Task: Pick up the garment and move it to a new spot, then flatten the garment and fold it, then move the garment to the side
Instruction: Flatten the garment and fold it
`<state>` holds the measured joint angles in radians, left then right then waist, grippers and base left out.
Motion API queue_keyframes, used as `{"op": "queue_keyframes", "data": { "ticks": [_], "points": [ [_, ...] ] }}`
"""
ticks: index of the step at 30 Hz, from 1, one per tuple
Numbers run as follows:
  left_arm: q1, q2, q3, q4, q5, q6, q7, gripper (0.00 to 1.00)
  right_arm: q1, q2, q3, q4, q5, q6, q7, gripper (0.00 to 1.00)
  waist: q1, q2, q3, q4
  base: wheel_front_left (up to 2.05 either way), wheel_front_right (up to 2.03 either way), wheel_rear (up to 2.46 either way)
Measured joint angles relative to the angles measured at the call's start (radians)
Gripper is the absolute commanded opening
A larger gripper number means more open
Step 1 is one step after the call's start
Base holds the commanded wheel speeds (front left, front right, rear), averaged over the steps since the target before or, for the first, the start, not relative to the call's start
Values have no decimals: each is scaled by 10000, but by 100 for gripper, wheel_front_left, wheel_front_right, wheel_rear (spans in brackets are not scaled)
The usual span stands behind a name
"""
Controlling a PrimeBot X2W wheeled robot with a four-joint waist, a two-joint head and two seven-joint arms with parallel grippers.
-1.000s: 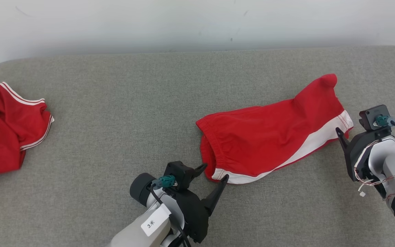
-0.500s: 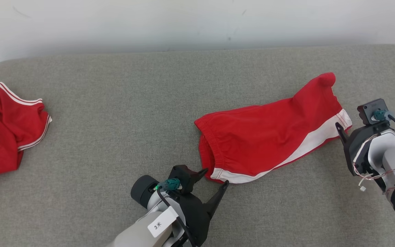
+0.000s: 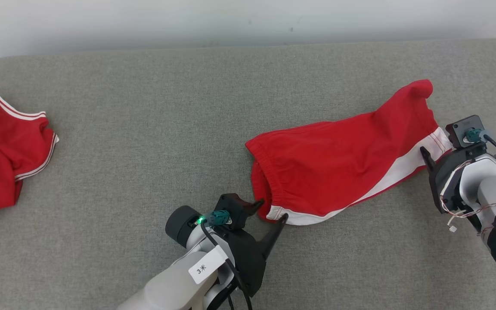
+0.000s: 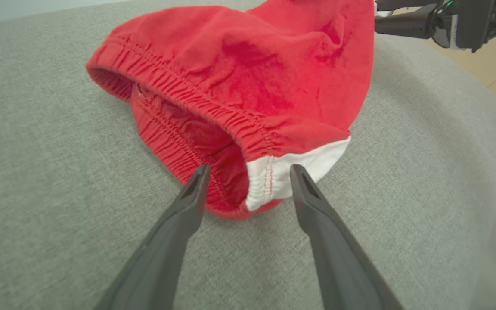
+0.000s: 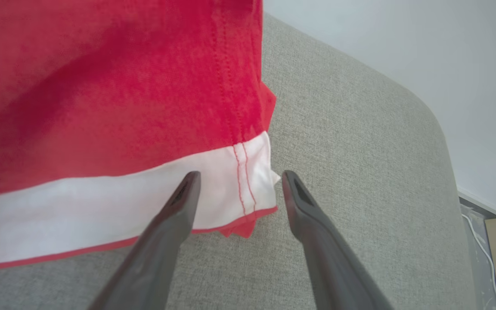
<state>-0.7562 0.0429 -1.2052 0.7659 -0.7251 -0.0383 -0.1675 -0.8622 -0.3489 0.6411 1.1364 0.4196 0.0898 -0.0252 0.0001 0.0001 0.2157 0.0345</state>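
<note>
The garment, red shorts with a white side stripe, lies spread on the grey padded surface. My left gripper is open, with its fingertips on either side of the near waistband corner. In the left wrist view the elastic waistband gapes open and the white seam corner sits between the gripper's tips. My right gripper is open at the leg hem. The right wrist view shows the white hem corner of the garment between the gripper's tips.
A second red piece of clothing with white trim lies crumpled at the far left edge. A pale wall runs behind the surface. The surface's rounded right edge drops off just beyond the right gripper.
The head camera has tilted, so everything sits higher in view. Both grippers have edged in toward the garment's corners and stay open. The garment has not been lifted.
</note>
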Motion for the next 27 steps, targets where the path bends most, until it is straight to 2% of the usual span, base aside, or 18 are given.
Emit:
{"op": "queue_keyframes", "data": {
  "ticks": [1, 10, 15, 22, 27],
  "points": [
    [-14, 2, -38, 6, -38, 0, 2, 0, -33, 17, 17, 15, -13, 23, -2, 0, 0, 0, 11, 9, 0, 0, 0],
    [-108, -2, -144, 130, -405, -13, -4, 0, -78, 100, 25, 265, -25, 84, -29, 0, 0, 0, -12, 70, 0, 0, 0],
    [-189, -10, -17, 257, -570, 132, -221, 0, -78, 169, -2, 286, 10, 125, -203, 0, -2, 0, -127, 93, 0, 0, 0],
    [-363, 0, 619, 940, -706, 293, -550, 0, -73, 460, -272, 251, 443, 224, -472, 0, -2, 0, -432, 123, 0, 0, 0],
    [-354, 380, 1049, 1041, -1022, 420, -698, 0, -16, 648, -456, 196, 800, 272, -510, 0, -2, -1, -670, 134, 0, 0, 0]
  ]
}}
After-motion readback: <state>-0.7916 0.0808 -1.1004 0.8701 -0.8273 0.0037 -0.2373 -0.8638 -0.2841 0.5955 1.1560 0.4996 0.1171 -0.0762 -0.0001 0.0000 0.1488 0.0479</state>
